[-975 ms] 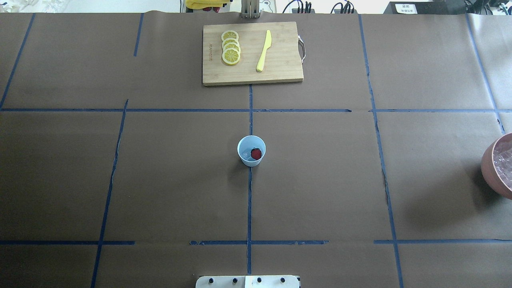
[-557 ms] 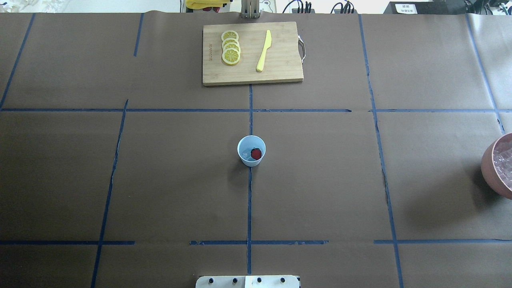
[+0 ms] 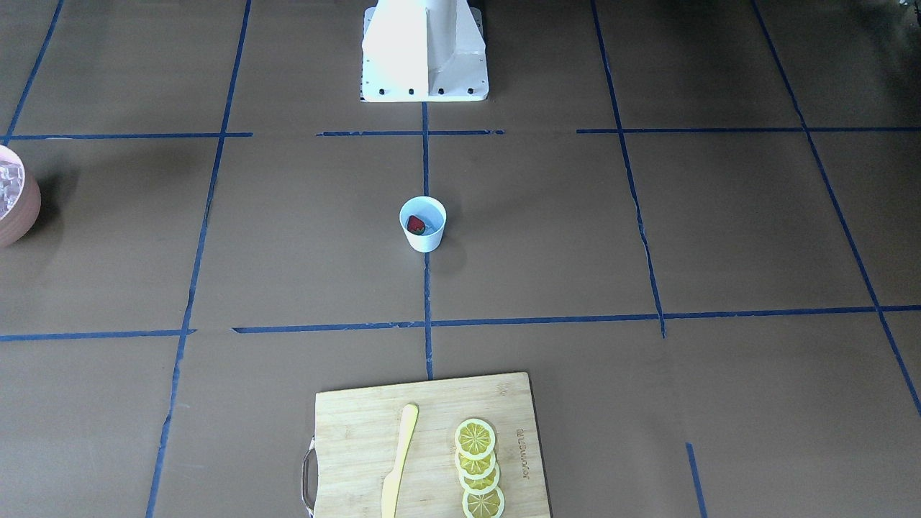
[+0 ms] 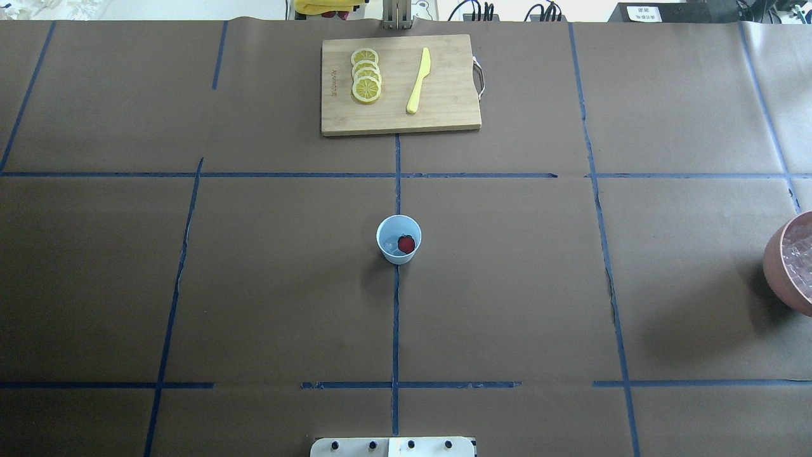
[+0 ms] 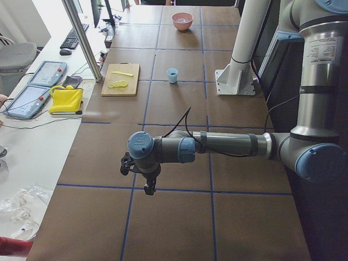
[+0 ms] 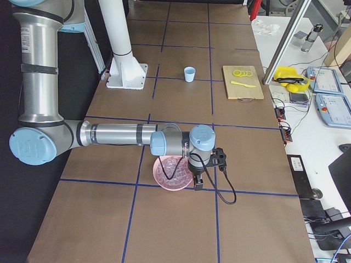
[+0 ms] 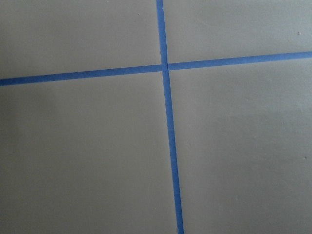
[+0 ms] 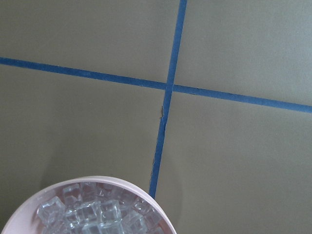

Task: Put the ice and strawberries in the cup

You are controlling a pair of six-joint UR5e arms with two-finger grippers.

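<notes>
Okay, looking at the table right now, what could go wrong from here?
1. The right gripper hangs close beside the bowl of ice; a careless move might knock it.
2. The cup looks small and stands unsupported, so dropping more in could tip it or bounce the strawberry out.

On my overhead feed the cup (image 4: 398, 239) sits mid-table, strawberry (image 4: 406, 244) in it, cutting board (image 4: 399, 114) behind it, bowl (image 4: 777, 270) of ice (image 4: 800, 254) way off right.
</notes>
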